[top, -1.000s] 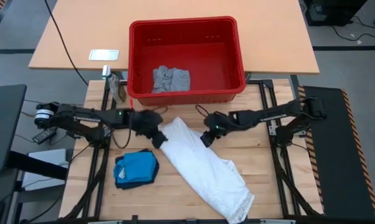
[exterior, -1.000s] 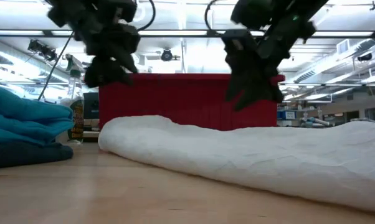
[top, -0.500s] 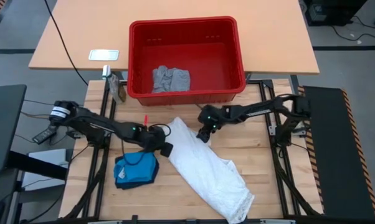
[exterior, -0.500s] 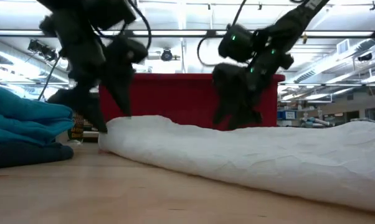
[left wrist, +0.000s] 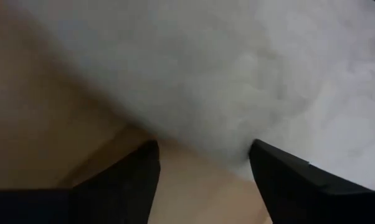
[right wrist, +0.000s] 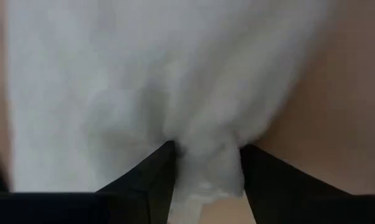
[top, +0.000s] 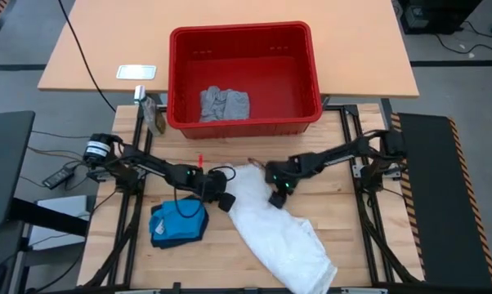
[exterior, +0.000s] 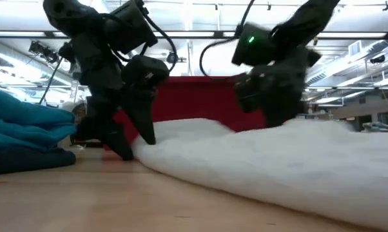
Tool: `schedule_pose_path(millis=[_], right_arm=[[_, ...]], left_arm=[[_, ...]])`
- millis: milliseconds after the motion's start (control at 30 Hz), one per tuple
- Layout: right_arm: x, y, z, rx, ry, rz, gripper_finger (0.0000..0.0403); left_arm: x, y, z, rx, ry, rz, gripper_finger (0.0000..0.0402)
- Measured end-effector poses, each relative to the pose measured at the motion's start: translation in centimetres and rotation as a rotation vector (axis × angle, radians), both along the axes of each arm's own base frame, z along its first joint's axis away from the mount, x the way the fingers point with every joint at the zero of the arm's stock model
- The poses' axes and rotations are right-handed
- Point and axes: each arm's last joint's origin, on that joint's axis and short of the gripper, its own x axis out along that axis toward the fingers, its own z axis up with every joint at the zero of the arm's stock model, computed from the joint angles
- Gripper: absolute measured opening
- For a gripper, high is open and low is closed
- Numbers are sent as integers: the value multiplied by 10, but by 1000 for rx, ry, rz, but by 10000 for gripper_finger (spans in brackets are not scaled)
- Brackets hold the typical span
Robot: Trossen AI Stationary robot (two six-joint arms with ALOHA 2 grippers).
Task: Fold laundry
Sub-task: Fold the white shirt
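Wooden table (top: 344, 237) carries my fluffy white cloth (top: 283, 237); left gripper (left wrist: 203, 163) gapes wide at its edge, right gripper (right wrist: 203, 163) pinches a fold.

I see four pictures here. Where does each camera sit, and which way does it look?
High: above the table, straight down on both arms, red basket.
Low: table height, level across white garment.
Left wrist: past left gripper, open at cloth edge.
Right wrist: past right gripper, pinching cloth.
All share the white garment.
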Motion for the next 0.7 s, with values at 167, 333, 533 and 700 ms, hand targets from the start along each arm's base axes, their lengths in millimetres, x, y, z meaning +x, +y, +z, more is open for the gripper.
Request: schedule_pose_path(millis=[167,333,533,700], right_arm=[[-12,18,20,-54,7,7,190],[-23,-1,40,-181,4,-128,222],[-16,-36,42,-225,-115,-214,286],[-7,-47,18,-181,-174,-180,334]], left_arm=[[1,9,0,7,-8,-32,225],[1,11,1,-69,1,38,221],[1,15,1,-66,-1,56,228],[3,22,2,5,-37,-5,229]])
